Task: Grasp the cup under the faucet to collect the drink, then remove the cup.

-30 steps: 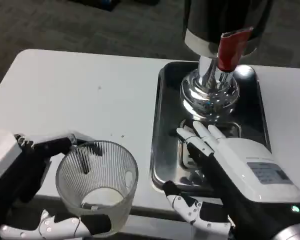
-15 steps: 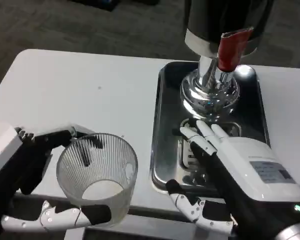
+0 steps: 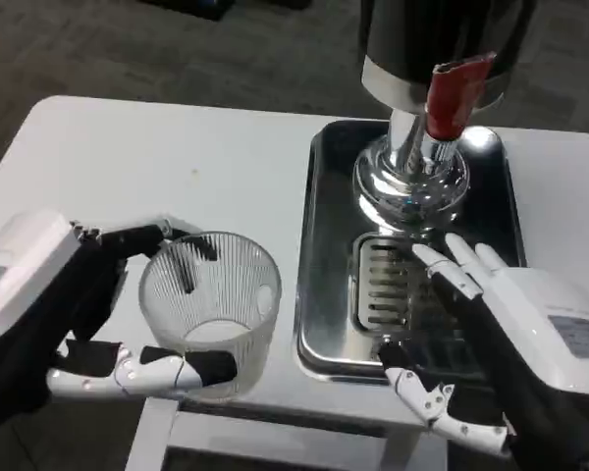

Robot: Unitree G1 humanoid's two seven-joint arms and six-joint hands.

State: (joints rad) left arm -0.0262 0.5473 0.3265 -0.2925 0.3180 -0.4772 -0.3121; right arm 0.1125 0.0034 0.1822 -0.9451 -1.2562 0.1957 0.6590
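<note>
Since a second ago the left hand (image 3: 54, 314) has carried the clear ribbed plastic cup (image 3: 209, 309) a little farther in from the table's front edge and toward the tray, and the right hand (image 3: 515, 339) has slid toward the tray's right side, uncovering the slotted drain grate (image 3: 385, 285) it had been hiding.

Now the cup is upright near the front edge of the white table (image 3: 177, 167), just left of the shiny steel tray (image 3: 319, 245) and not yet on it. The left hand holds it: the dark fingers (image 3: 147, 235) reach around the cup's far side at the rim, and the white and black thumb (image 3: 147, 368) lies along its near side low down. I can't tell whether the cup's base touches the table or hangs above it.

On the tray's far half stands the chrome foot of the drink dispenser (image 3: 410, 182), with the dark steel body above it and a red tap handle (image 3: 450, 96) on its front. The grate sits in the tray's near half, below the tap.

The right hand hovers over the tray's near right corner, holding nothing, its white fingers (image 3: 450, 277) stretched forward and slightly apart over the grate's right edge, thumb held out low by the tray's front rim.
</note>
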